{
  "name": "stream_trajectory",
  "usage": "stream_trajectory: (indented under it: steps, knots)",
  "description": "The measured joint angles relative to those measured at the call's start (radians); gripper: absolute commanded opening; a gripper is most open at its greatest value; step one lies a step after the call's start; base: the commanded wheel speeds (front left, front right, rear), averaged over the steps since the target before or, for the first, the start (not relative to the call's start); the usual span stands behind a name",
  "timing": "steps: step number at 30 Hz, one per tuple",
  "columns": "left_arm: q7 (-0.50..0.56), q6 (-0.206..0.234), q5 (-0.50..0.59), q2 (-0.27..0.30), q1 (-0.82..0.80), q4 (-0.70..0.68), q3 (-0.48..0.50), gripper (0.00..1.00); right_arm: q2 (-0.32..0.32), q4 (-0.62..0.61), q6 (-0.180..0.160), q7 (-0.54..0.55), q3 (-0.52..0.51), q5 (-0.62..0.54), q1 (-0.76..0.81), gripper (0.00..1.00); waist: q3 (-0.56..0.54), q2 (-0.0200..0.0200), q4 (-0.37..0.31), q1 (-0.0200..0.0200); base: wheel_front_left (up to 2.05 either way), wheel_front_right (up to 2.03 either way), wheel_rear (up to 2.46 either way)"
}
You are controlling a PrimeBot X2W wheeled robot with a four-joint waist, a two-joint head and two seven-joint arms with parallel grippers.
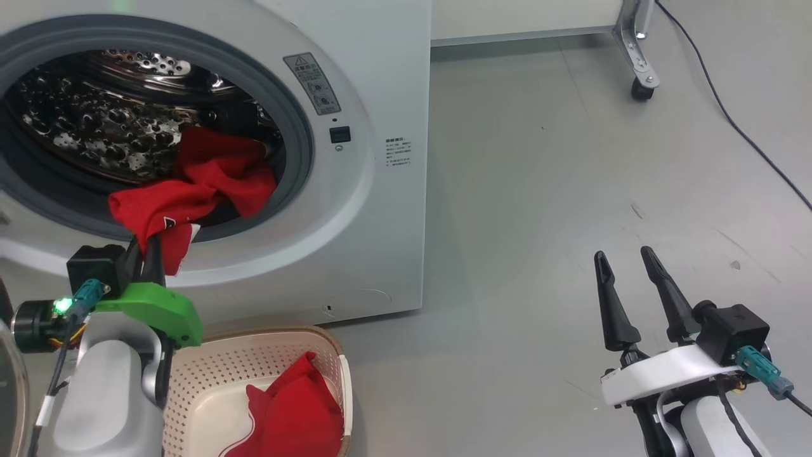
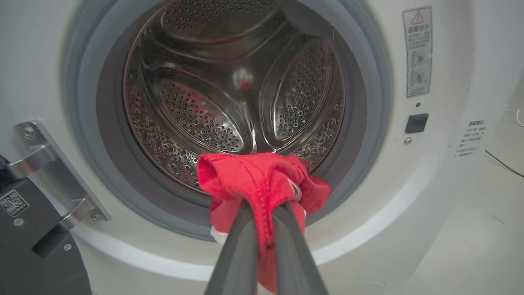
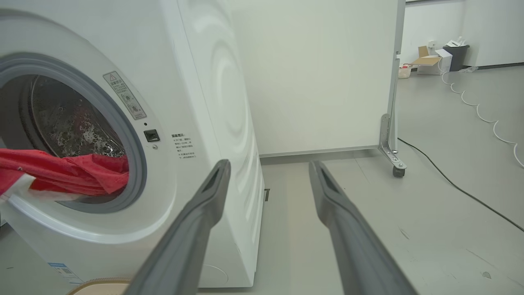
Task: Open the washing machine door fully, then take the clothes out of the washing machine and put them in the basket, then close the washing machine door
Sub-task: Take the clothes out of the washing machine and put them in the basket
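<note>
Washing machine door (image 2: 41, 262) open; one red garment (image 1: 295, 406) lies in the basket (image 1: 266, 335), second garment (image 1: 190, 190) hangs half out of the washing machine (image 1: 380, 95) with left gripper (image 1: 144, 254) jaws clamped on it; right gripper (image 1: 623, 255) jaws apart, idle; door closing not yet done.

Pale grey floor (image 1: 539, 190), smooth, with small dark scuffs at the right of the head view. At upper right, white partition panel (image 3: 319, 82) on a metal leg with a black castor (image 1: 642, 89), black cable (image 1: 733, 124) trailing beside it. Far off, upper right of the right wrist view: white wall (image 3: 491, 28), cardboard boxes (image 3: 428, 61), dark bin (image 3: 456, 51), looping white cord (image 3: 478, 115). Soft, even light.
</note>
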Motion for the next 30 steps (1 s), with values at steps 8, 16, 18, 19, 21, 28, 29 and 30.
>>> stream_trajectory:
  steps: [8, 16, 18, 19, 21, 28, 29, 30]
  knots:
    - [-0.002, 0.014, 0.031, -0.010, 0.038, -0.134, -0.020, 0.00, 0.001, -0.006, 0.000, 0.000, 0.004, -0.006, 0.016, 1.00, -0.013, 0.0000, 0.024, 0.0000, 0.00, 0.00, 0.00]
    - [-0.002, 0.023, 0.031, -0.016, 0.060, -0.284, -0.022, 0.00, 0.001, -0.012, 0.000, 0.000, 0.001, -0.006, 0.016, 1.00, -0.013, 0.0000, 0.032, 0.0000, 0.00, 0.00, 0.00]
    - [-0.004, 0.026, 0.034, -0.016, 0.060, -0.329, -0.025, 0.00, 0.001, -0.012, 0.000, 0.000, -0.001, -0.006, 0.016, 1.00, -0.013, 0.0000, 0.035, 0.0000, 0.00, 0.00, 0.00]
    - [-0.004, 0.028, 0.042, -0.016, 0.061, -0.348, -0.026, 0.00, 0.001, -0.012, 0.000, 0.000, -0.001, -0.006, 0.016, 1.00, -0.013, 0.0000, 0.036, 0.0000, 0.00, 0.00, 0.00]
    - [-0.004, 0.032, 0.044, -0.016, 0.063, -0.385, -0.027, 0.00, 0.001, -0.012, 0.000, 0.000, 0.000, -0.006, 0.017, 1.00, -0.013, 0.0000, 0.038, 0.0000, 0.00, 0.00, 0.00]
    - [-0.005, 0.043, 0.044, -0.019, 0.098, -0.471, -0.026, 0.00, 0.001, -0.012, 0.000, 0.000, 0.000, -0.006, 0.017, 1.00, -0.018, 0.0000, 0.042, 0.0000, 0.00, 0.00, 0.00]
    - [-0.005, 0.043, 0.044, -0.019, 0.107, -0.475, -0.028, 0.00, 0.001, -0.012, 0.000, 0.000, 0.000, -0.006, 0.017, 1.00, -0.019, 0.0000, 0.042, 0.0000, 0.00, 0.00, 0.00]
    - [-0.005, 0.043, 0.044, -0.019, 0.117, -0.475, -0.031, 0.00, 0.001, -0.012, 0.000, 0.000, 0.000, -0.006, 0.017, 1.00, -0.019, 0.0000, 0.042, 0.0000, 0.00, 0.00, 0.00]
